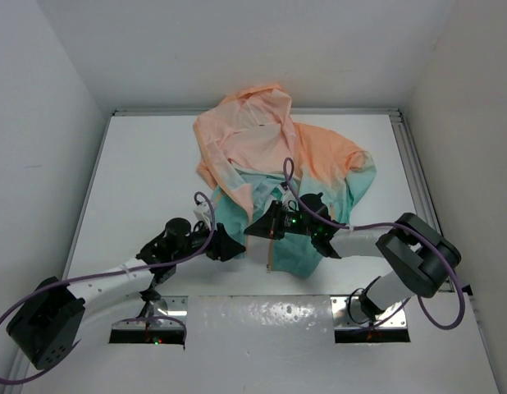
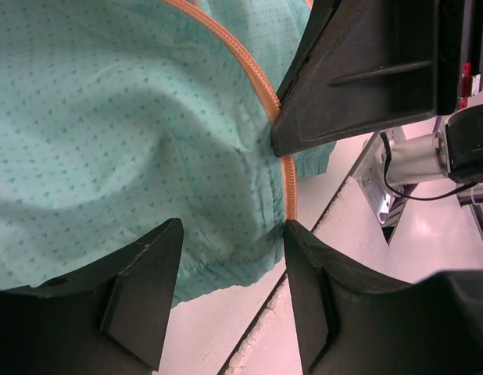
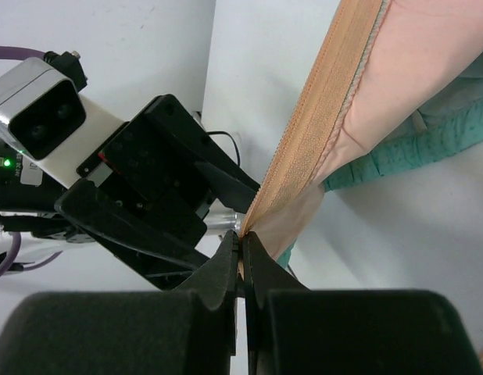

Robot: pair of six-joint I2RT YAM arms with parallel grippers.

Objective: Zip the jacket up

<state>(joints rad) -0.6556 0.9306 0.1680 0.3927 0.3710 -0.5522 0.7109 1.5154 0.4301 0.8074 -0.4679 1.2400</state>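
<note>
The jacket (image 1: 262,156) lies spread on the white table, peach at the hood and shoulders, teal at the hem. My right gripper (image 1: 255,229) is shut on the lower end of the orange zipper tape (image 3: 320,117) and holds it taut; the closed jaws show in the right wrist view (image 3: 243,238). My left gripper (image 1: 235,246) is open just left of it at the hem. In the left wrist view (image 2: 234,226) the teal hem (image 2: 109,141) and the zipper edge (image 2: 288,183) lie between the open fingers, touching neither clearly.
White walls enclose the table on three sides. A metal rail (image 1: 413,164) runs along the right edge. Two base cut-outs (image 1: 147,328) (image 1: 372,324) sit at the near edge. A table seam (image 2: 265,312) runs under the left gripper.
</note>
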